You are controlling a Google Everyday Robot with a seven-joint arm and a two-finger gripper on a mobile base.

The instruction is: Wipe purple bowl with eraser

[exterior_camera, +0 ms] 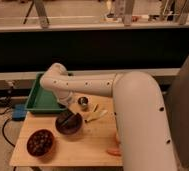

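From my remote station: a small wooden table (90, 150) stands before a long dark wall in warm, dim light.

Through the camera I see a broad black panel (113, 50) running the width of the room behind the table, with a pale ledge (18, 76) along its foot and a light rail (88, 27) along its top. Above the rail, slanted metal legs (40, 12) stand on a bright floor. To the table's left lies grey flooring (0, 150), crossed by a dark cable (4, 135). The gripper (69, 114) is low over the table's left half.
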